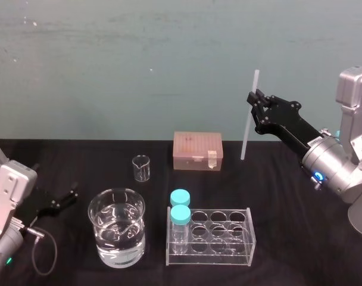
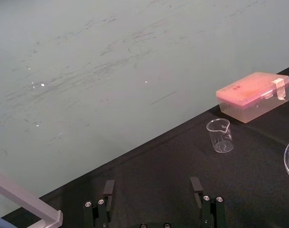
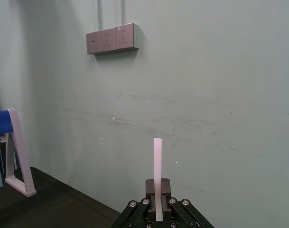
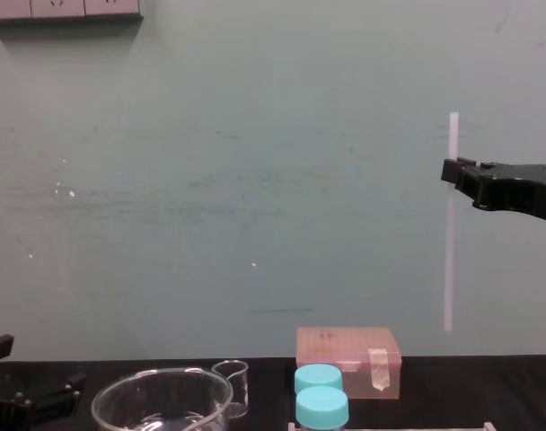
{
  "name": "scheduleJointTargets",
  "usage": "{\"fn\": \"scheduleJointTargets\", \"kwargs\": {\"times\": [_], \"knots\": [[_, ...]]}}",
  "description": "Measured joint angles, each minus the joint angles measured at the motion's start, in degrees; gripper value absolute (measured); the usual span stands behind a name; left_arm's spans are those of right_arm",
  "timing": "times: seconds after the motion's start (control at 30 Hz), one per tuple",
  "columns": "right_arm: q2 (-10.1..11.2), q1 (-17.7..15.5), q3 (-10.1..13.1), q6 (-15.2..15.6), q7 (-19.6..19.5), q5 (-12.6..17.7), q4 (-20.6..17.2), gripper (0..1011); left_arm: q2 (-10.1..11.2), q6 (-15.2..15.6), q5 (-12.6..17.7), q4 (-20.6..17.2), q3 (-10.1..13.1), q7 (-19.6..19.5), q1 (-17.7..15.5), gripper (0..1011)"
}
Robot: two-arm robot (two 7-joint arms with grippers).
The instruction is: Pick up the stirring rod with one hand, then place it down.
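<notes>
The stirring rod (image 1: 249,118) is a long thin white translucent rod, held nearly upright in the air at the back right, above the black table. My right gripper (image 1: 253,99) is shut on the stirring rod about a third of the way down from its top. The chest view shows the stirring rod (image 4: 451,260) hanging below the right gripper (image 4: 453,171), its lower end clear of the table. In the right wrist view the stirring rod (image 3: 157,166) rises from between the fingers of the right gripper (image 3: 158,202). My left gripper (image 1: 61,201) rests open and empty low at the left (image 2: 154,187).
A large beaker of water (image 1: 117,234) stands front left, a small empty beaker (image 1: 142,168) behind it. A pink lidded box (image 1: 197,151) sits at the back middle. A clear rack (image 1: 219,238) holds two blue-capped jars (image 1: 180,205).
</notes>
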Motion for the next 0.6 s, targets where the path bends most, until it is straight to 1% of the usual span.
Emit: {"fn": "scheduleJointTargets", "kwargs": {"times": [0.17,0.6], "knots": [[-0.3,-0.1,0.4,0.1,0.2,-0.1,0.1,75,0.0,0.0,0.0,0.0,0.0,0.0,0.0,1005],[-0.2,-0.2,0.3,0.2,0.3,-0.1,0.0,75,0.0,0.0,0.0,0.0,0.0,0.0,0.0,1005]]}}
